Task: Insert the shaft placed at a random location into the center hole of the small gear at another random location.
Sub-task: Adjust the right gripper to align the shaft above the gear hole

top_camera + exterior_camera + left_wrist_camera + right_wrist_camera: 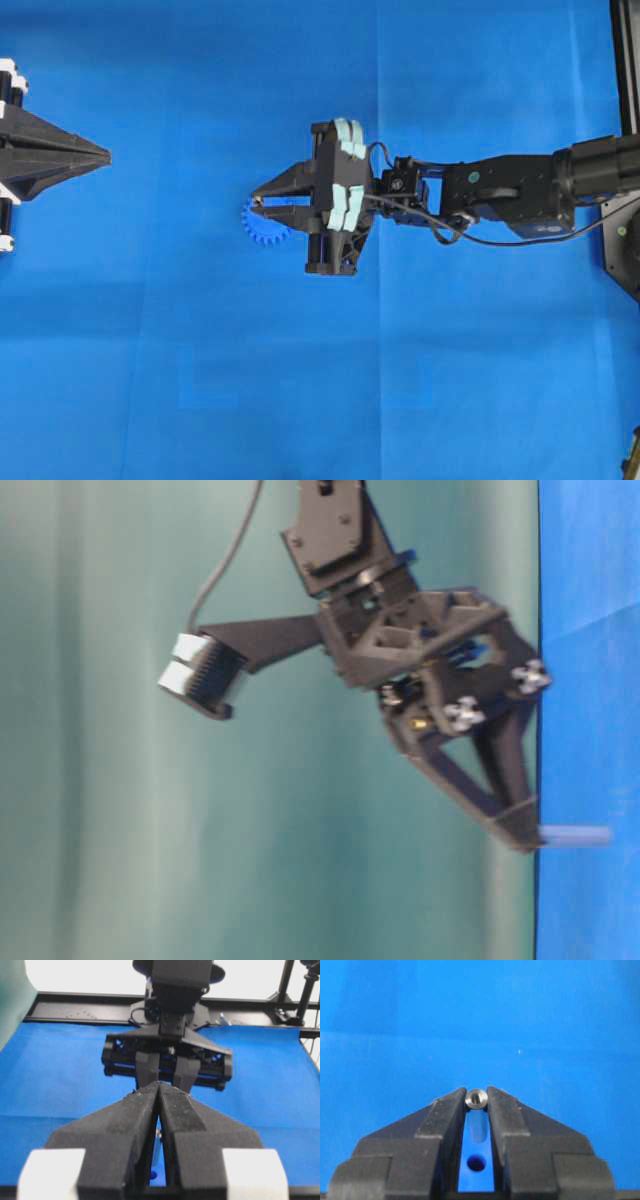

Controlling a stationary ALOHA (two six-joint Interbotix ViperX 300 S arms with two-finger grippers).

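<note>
My right gripper (258,203) hangs over the middle of the blue cloth, shut on the shaft (476,1099), a short silvery pin pinched at its top end between the fingertips. The pin points down from the tips (578,835). The small gear (258,232), bright blue and toothed, lies under those fingertips, half hidden by them. Between the fingers shows the gear's face with the center hole (476,1163). The pin's lower end stands just beyond that hole, outside it. My left gripper (104,157) is shut and empty at the far left.
A blue cloth (200,380) covers the table. The right arm (510,190) stretches in from the right edge, beside a black frame rail (625,60). The left wrist view faces the right gripper's body (167,1060) head-on.
</note>
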